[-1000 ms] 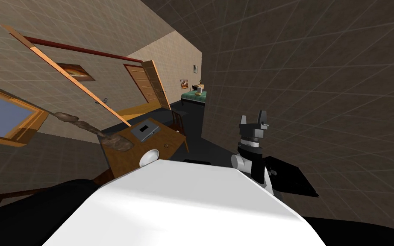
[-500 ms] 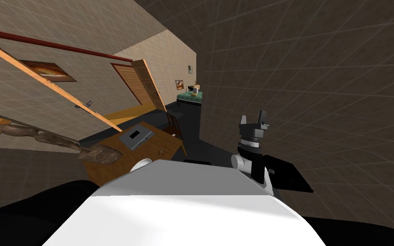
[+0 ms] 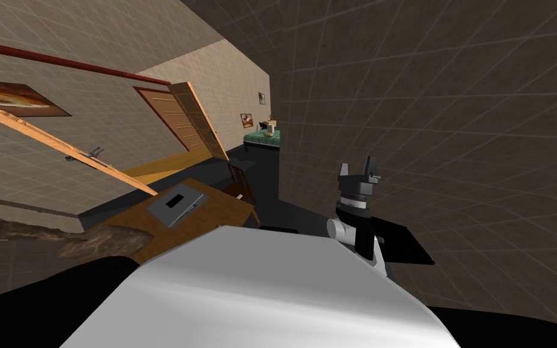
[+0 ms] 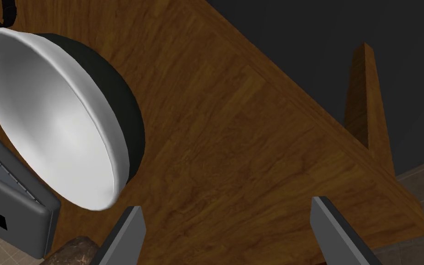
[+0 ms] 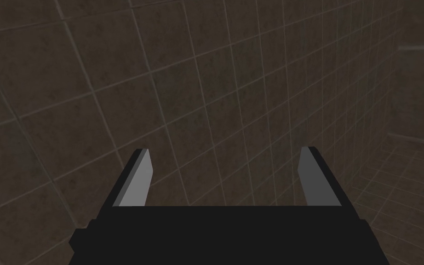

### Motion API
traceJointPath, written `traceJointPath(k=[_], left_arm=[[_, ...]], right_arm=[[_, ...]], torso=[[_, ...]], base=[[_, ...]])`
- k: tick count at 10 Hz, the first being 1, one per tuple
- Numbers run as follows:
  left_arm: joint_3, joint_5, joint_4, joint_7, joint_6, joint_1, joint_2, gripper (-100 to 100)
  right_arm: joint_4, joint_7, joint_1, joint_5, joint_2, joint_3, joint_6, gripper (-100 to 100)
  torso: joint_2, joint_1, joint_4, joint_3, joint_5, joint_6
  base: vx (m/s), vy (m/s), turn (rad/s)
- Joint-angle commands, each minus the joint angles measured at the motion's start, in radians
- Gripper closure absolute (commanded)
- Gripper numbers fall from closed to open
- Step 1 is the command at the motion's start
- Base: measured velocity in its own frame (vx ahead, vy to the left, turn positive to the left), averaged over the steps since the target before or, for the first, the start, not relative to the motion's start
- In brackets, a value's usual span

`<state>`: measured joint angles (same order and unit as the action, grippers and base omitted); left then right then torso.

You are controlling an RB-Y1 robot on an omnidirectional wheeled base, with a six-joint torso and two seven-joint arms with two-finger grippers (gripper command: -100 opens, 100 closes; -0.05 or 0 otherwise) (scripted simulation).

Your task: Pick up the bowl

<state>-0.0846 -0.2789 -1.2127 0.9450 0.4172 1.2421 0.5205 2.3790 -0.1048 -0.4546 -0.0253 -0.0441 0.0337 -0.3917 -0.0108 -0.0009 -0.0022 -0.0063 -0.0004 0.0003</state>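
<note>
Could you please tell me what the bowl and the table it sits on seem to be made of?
The bowl looks smooth and slightly glossy, white inside with a soft sheen and black outside. It could be glazed ceramic or enamelled metal; the look leaves that open. The table looks like varnished wood: it is warm brown with clear grain lines running along the top and a faint shine.

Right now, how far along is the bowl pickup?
Approach looks done: the open left end effector hovers over the brown wooden table. In hand: alignment; the round bowl, white inside, dark outside, sits beside one finger, ungrasped. Left: centre, close, lift. Right end effector idle, open.
</note>
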Motion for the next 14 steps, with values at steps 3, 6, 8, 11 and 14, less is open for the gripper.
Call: traceJointPath(k=[3, 6, 8, 11, 14], left_arm=[[0.020, -0.012, 0.054, 0.074, -0.031, 0.012, 0.025, -100], [0.041, -0.024, 0.103, 0.128, -0.047, 0.014, 0.036, -100], [0.047, -0.027, 0.111, 0.133, -0.049, 0.010, 0.034, -100], [0.061, -0.015, 0.156, 0.099, -0.060, -0.044, 0.006, -100], [0.064, -0.011, 0.163, 0.096, -0.060, -0.052, 0.006, 100]], right_arm=[[0.000, 0.000, 0.000, 0.000, 0.000, 0.000, 0.000, 0], [0.000, 0.000, 0.000, 0.000, 0.000, 0.000, 0.000, 0], [0.000, 0.000, 0.000, 0.000, 0.000, 0.000, 0.000, 0], [0.000, 0.000, 0.000, 0.000, 0.000, 0.000, 0.000, 0], [0.000, 0.000, 0.000, 0.000, 0.000, 0.000, 0.000, 0]], torso=[[0.002, 0.001, 0.000, 0.001, 0.000, 0.000], [0.003, 0.000, 0.001, 0.002, 0.000, 0.000], [0.000, 0.000, 0.000, 0.000, 0.000, 0.000], [0.011, 0.000, 0.002, 0.006, 0.000, -0.001], [0.012, -0.001, 0.003, 0.007, 0.000, -0.001]], base=[[0.128, 0.020, -0.100], [0.127, 0.018, -0.141], [0.130, 0.017, -0.092], [-0.003, 0.028, 0.003], [-0.011, 0.013, -0.030]])
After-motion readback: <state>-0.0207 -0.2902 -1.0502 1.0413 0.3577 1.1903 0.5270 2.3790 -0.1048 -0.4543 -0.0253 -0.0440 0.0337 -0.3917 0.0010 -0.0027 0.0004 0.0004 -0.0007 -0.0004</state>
